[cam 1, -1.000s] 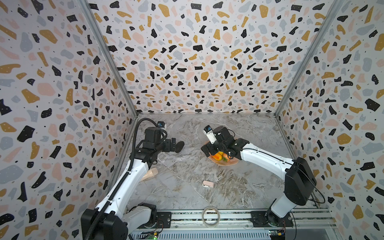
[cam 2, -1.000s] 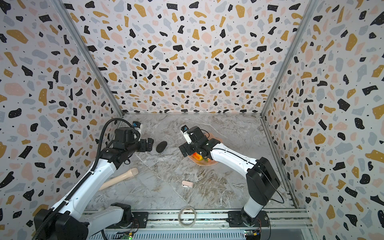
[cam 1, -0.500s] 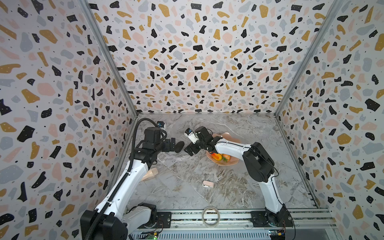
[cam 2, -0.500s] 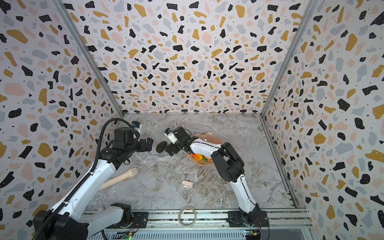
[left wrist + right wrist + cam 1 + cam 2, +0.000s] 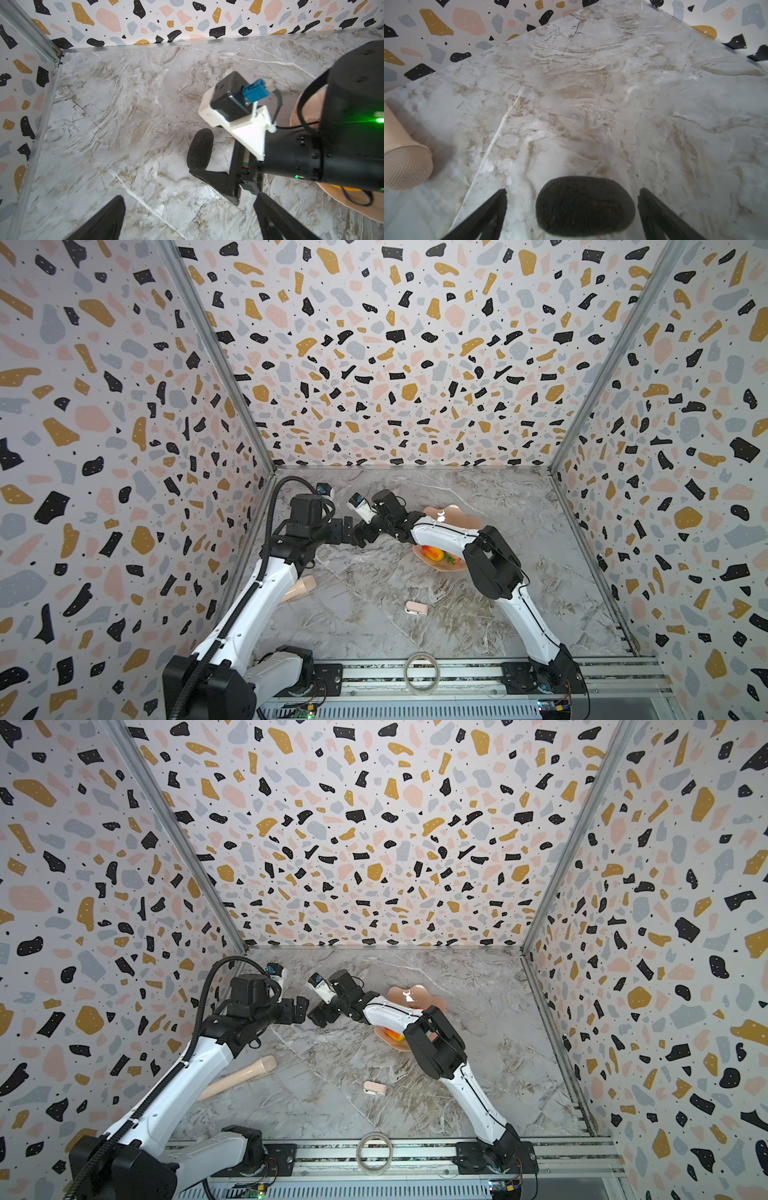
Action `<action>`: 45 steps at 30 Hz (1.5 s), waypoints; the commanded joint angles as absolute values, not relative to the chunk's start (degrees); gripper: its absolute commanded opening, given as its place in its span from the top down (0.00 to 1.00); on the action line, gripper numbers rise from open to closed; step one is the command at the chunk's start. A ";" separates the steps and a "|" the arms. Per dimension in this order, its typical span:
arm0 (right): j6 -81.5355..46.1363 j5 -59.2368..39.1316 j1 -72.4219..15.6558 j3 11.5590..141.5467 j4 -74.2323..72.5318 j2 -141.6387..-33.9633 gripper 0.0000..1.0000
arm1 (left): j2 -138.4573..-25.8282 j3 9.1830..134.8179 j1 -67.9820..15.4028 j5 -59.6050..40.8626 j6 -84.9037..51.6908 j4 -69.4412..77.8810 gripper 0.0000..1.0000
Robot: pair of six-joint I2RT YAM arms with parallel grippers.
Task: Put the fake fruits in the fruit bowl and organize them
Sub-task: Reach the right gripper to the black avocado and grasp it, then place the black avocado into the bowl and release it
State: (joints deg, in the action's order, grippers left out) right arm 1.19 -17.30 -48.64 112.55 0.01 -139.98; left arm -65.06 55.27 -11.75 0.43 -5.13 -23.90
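Observation:
A black oval fruit (image 5: pixel 584 205) lies on the marble floor between the fingers of my right gripper (image 5: pixel 572 195), which is open with a gap on each side. In both top views this gripper (image 5: pixel 360 536) (image 5: pixel 322 1016) reaches across to the left and hides the fruit. My left gripper (image 5: pixel 190 199) (image 5: pixel 345 529) (image 5: pixel 300 1009) is open and empty, close beside it; its wrist view shows the black fruit (image 5: pixel 200 148) ahead. The peach-pink fruit bowl (image 5: pixel 446 514) (image 5: pixel 415 996) sits under the right arm. It holds a mango (image 5: pixel 432 552) (image 5: pixel 394 1034) and a strawberry's green leaves (image 5: pixel 449 559).
A beige microphone lies by the left arm. A small pale pink clip (image 5: pixel 416 608) (image 5: pixel 375 1088) rests nearer the front. A tape ring (image 5: pixel 422 673) sits on the front rail. Patterned walls close three sides.
My right arm swung from over the bowl leftward to the black fruit, and its open fingers now straddle it. The left arm has stayed put.

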 commanded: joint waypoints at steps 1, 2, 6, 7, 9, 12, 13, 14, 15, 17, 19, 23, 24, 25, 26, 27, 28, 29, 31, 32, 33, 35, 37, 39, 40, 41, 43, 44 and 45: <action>0.76 -15.39 -49.17 119.27 3.54 -143.62 0.01 | -65.13 55.39 -11.78 -0.08 -4.85 -22.60 0.00; 0.58 -14.68 -49.29 120.94 4.82 -144.99 0.01 | -65.13 55.37 -11.78 -0.03 -4.81 -22.66 0.00; -0.78 -13.33 -49.33 122.90 6.09 -147.00 0.01 | -64.95 55.14 -11.78 0.59 -4.46 -22.76 0.01; -1.05 -12.83 -49.39 122.18 5.82 -146.81 0.01 | -64.93 55.11 -11.78 0.62 -4.43 -22.78 0.00; -1.05 -11.93 -49.44 120.56 5.33 -145.95 0.01 | -65.00 55.11 -11.78 0.62 -4.27 -22.68 0.00; -1.21 -11.01 -49.47 117.10 3.70 -143.89 0.11 | -65.13 55.11 -11.78 0.62 -4.30 -22.68 0.00; -1.31 -10.75 -49.42 115.80 2.98 -143.05 0.15 | -65.13 55.11 -11.78 0.62 -4.29 -22.68 0.00; -1.32 -10.63 -49.48 115.01 2.65 -142.55 0.18 | -65.13 55.03 -11.78 0.68 -4.29 -22.68 0.00; -1.31 -10.55 -49.47 114.41 2.57 -141.91 0.22 | -65.04 55.02 -11.78 0.70 -4.22 -22.78 0.00; -1.23 -10.28 -49.41 113.44 2.66 -140.98 0.28 | -64.95 54.93 -11.78 0.79 -4.25 -22.79 0.01; -1.14 -10.27 -49.47 111.96 2.47 -139.59 0.34 | -64.86 54.93 -11.78 0.80 -4.23 -22.84 0.00; -0.47 -9.47 -49.44 108.36 1.79 -134.64 0.43 | -64.86 54.93 -11.78 0.98 -4.27 -22.79 0.00; -0.16 -8.91 -49.41 107.08 1.59 -132.65 0.44 | -64.86 54.84 -11.78 0.92 -4.30 -22.81 0.00; 0.25 -8.56 -49.32 105.91 1.42 -130.49 0.46 | -64.82 54.84 -11.78 0.92 -4.30 -22.79 0.00; 0.61 -8.23 -49.10 104.69 1.24 -128.51 0.47 | -64.82 54.84 -11.78 0.88 -4.26 -22.79 0.00; 0.95 -7.81 -48.90 103.21 1.11 -126.05 0.49 | -64.85 54.84 -11.78 0.88 -4.30 -22.76 0.00; 1.42 -7.39 -48.57 101.56 0.95 -123.60 0.50 | -64.86 54.84 -11.78 0.89 -4.24 -22.77 0.00; 1.70 -7.08 -48.20 100.03 0.79 -121.49 0.51 | -64.85 54.89 -11.78 0.88 -4.25 -22.76 0.00; 2.07 -6.75 -46.92 96.32 0.66 -116.59 0.52 | -64.72 54.84 -11.78 0.84 -4.31 -22.76 0.01; 2.31 -6.41 -46.39 94.62 0.79 -114.53 0.53 | -64.69 54.87 -11.78 0.80 -4.26 -22.81 0.01; 2.51 -5.59 -45.80 92.69 1.00 -112.17 0.53 | -64.69 54.89 -11.78 0.79 -4.27 -22.79 0.00; 2.96 -3.80 -44.57 88.35 1.20 -108.26 0.53 | -64.51 54.84 -11.78 0.73 -4.32 -22.70 0.00; 2.84 -2.41 -42.78 83.45 0.78 -104.53 0.53 | -64.51 54.84 -11.78 0.63 -4.39 -22.68 0.00; 2.45 -1.66 -40.68 78.85 -0.08 -101.82 0.53 | -64.56 54.84 -11.78 0.53 -4.37 -22.60 0.00; 2.33 -1.31 -39.73 76.98 -0.53 -100.79 0.53 | -64.59 54.93 -11.78 0.45 -4.37 -22.62 0.00; 2.29 -0.76 -38.80 75.05 -0.89 -99.86 0.53 | -64.60 55.02 -11.78 0.40 -4.32 -22.70 0.01; 2.45 -0.01 -37.32 72.00 -1.77 -98.70 0.53 | -64.51 55.10 -11.78 0.35 -4.39 -22.73 0.00; 2.46 0.08 -36.53 70.75 -2.14 -98.49 0.53 | -64.43 55.11 -11.78 0.40 -4.33 -22.68 0.00; 2.51 0.17 -35.87 69.76 -2.49 -98.37 0.53 | -64.43 55.11 -11.78 0.35 -4.33 -22.62 0.00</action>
State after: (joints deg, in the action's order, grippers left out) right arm 2.02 -1.54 -36.69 71.94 -2.11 -99.31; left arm -65.06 55.27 -11.75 0.49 -5.08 -23.92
